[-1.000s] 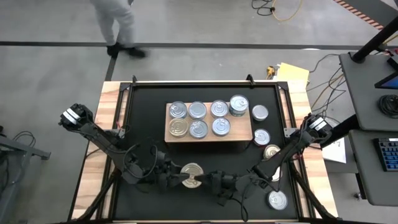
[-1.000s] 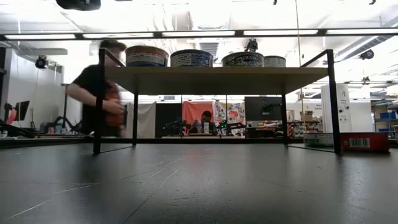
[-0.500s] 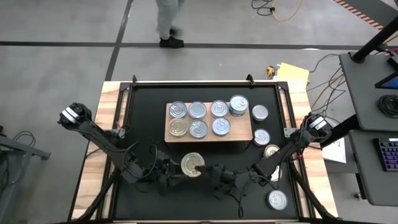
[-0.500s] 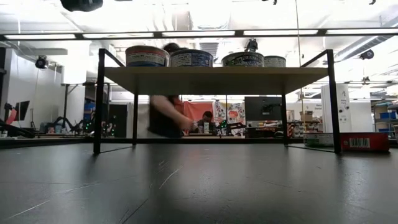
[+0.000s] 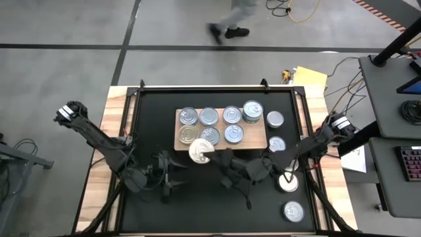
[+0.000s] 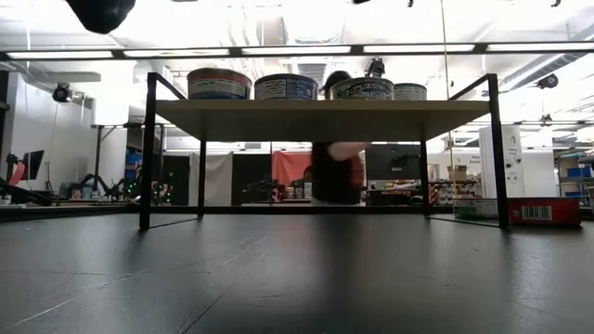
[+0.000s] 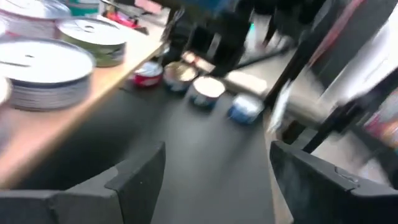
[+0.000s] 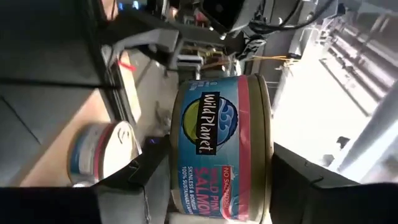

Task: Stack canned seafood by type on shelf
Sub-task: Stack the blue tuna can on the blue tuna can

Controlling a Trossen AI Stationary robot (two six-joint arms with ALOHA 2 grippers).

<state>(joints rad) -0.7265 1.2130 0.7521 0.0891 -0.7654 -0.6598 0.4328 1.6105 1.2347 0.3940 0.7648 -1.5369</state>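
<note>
1. One can (image 8: 221, 146) is squeezed between the right gripper's (image 5: 212, 157) fingers, lifted by the shelf's (image 5: 253, 144) near edge so it can join its kind.
2. The left gripper (image 7: 214, 180) is wide apart and holds nothing.
3. Only the right wrist view shows the blue and pink salmon label; the high view shows just the lid.

Black mat (image 5: 151, 105) covers most of tabletop (image 5: 99, 178); bare wood strips along left and right edges. Person (image 5: 230, 20) on grey floor beyond far edge, blurred; in low view, dark figure (image 6: 336, 172) behind table. Yellow papers (image 5: 308, 76) off far right corner. Orange cable (image 5: 296, 10) on floor. Keyboard (image 5: 409, 164) on side desk at right.
</note>
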